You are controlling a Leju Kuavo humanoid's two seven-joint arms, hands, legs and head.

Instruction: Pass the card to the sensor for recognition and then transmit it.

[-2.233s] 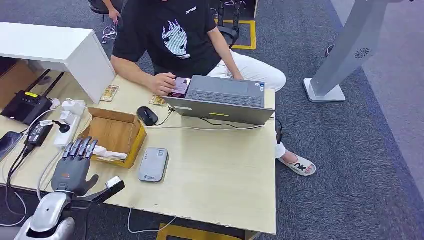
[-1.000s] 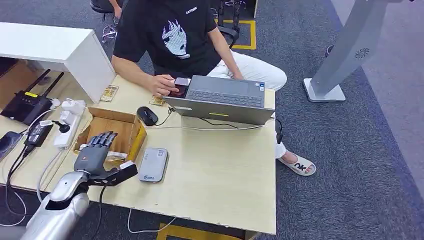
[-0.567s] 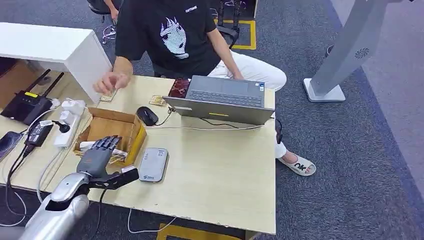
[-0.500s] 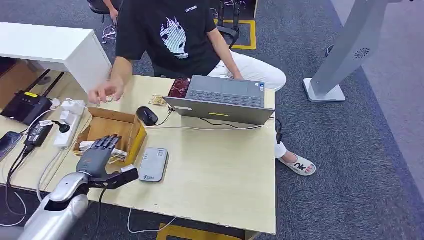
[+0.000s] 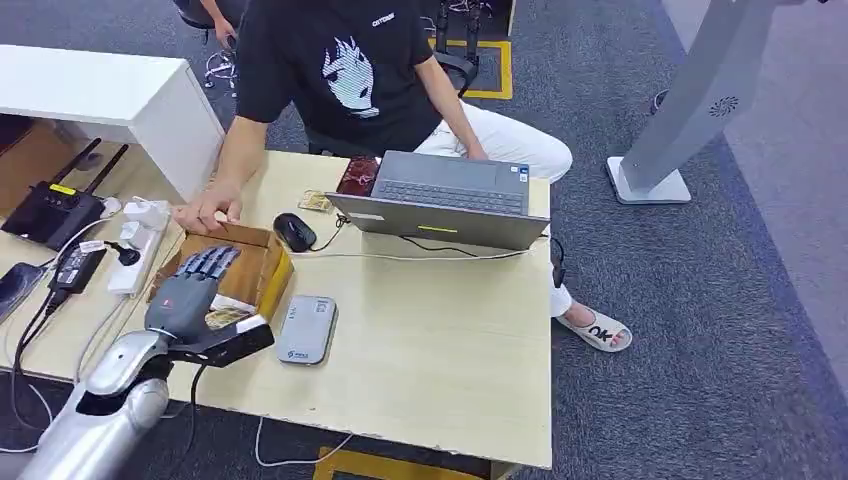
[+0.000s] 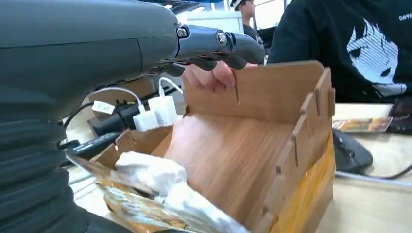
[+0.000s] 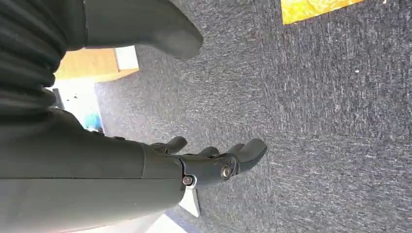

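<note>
I see my left hand [image 5: 188,288] spread, holding nothing, over the wooden box [image 5: 262,262]; my right hand [image 7: 214,160] hangs loosely spread above carpet [image 7: 340,121].

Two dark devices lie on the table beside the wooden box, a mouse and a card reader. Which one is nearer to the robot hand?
The grey card reader, flat beside the box's near corner, close to the left robot hand; the black mouse lies farther, towards the laptop.

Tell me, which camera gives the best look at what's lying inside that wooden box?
The left wrist view: it looks straight into the wooden box, showing white wrapped pieces at its near end. The head view shows the box from above, with the left hand covering much of it. The right wrist view faces carpet.
</note>
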